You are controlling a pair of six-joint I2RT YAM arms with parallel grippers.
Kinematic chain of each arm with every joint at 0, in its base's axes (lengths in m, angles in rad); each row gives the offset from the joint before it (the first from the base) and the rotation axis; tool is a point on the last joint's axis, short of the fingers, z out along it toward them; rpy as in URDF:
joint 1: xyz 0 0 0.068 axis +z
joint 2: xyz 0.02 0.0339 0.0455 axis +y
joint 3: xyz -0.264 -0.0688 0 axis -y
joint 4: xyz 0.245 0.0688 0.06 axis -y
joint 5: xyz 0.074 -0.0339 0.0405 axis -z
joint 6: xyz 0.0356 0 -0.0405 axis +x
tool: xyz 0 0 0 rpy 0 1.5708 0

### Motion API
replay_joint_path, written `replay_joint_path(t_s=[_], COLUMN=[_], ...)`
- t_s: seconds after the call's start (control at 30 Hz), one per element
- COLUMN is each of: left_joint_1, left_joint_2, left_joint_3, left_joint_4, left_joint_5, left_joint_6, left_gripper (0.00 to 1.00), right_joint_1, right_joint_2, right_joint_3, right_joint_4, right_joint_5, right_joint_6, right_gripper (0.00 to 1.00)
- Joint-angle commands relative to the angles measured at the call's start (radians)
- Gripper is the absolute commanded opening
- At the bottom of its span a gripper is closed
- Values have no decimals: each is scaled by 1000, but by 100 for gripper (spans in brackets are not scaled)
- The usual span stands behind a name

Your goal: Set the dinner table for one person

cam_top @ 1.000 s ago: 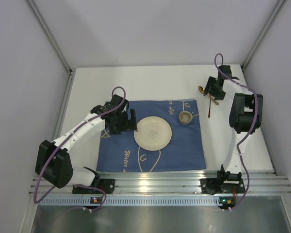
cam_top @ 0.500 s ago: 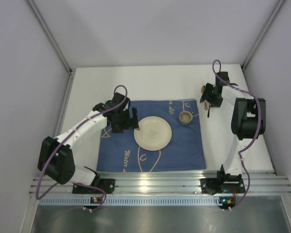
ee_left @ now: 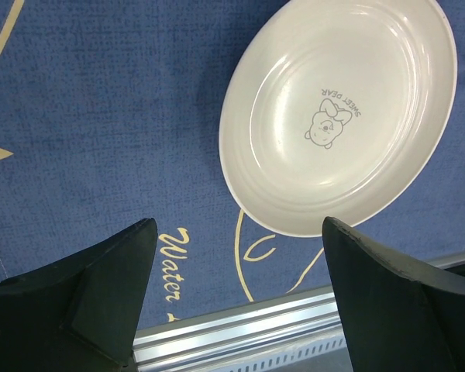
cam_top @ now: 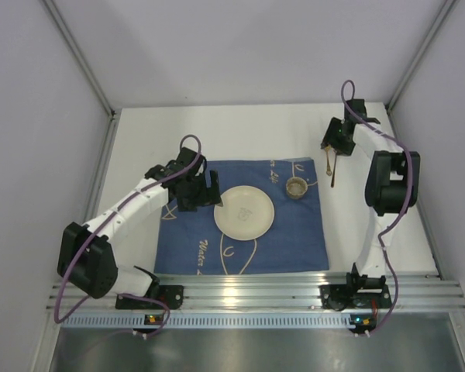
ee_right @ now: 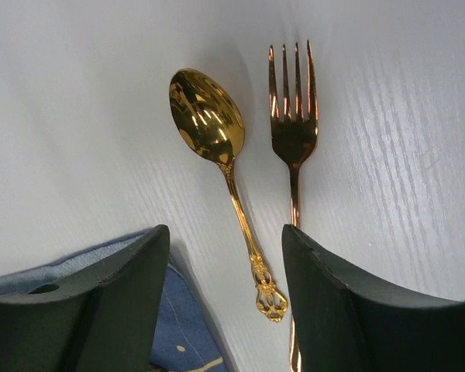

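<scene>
On the white dinner table (cam_top: 217, 132), a blue cloth (cam_top: 201, 240) carries a cream plate (cam_top: 244, 211) and a small cup (cam_top: 296, 186). A gold spoon (ee_right: 217, 147) and a gold fork (ee_right: 293, 132) lie side by side on the bare table, just off the cloth's far right corner. My right gripper (ee_right: 225, 232) hangs open above them, with the spoon's handle end between its fingers and not touched. Over the cloth at the plate's left edge, my left gripper (ee_left: 239, 225) stands wide open and holds nothing.
A ribbed aluminium rail (cam_top: 248, 291) runs along the table's near edge, past the cloth. Grey walls close in the left, far and right sides. Bare white table lies beyond the cloth and to its left.
The right gripper has shifted slightly over the cutlery and its jaws have narrowed a little. The left arm has hardly moved.
</scene>
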Motion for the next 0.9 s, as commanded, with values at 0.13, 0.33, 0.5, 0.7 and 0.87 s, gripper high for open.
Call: replay_joint_path(t_s=[0.13,0.33,0.5,0.7,0.87], left_joint_1=[-1,1,1,1,1], left_joint_2=[-47,-44,-47,-44,-38], left_joint_3=[-4,-3,-1,2,4], left_joint_4=[15,12,4,1,2], left_joint_5=[-9,-9,-13,-11,-9], left_joint_6=[-7,-2,1,5,5], left_gripper=[92,92,92,92,92], right_joint_1=[55,64,65,61,70], right_joint_2=[64,96,81,59,105], right_joint_3=[62,24,0,25,77], right_joint_4=[-30,-30,-30,-32,-64], right_joint_5=[14,35,92,113,136], right_joint_6=[9,12,4,-5,-11], right_gripper=[56,43,40,39,36])
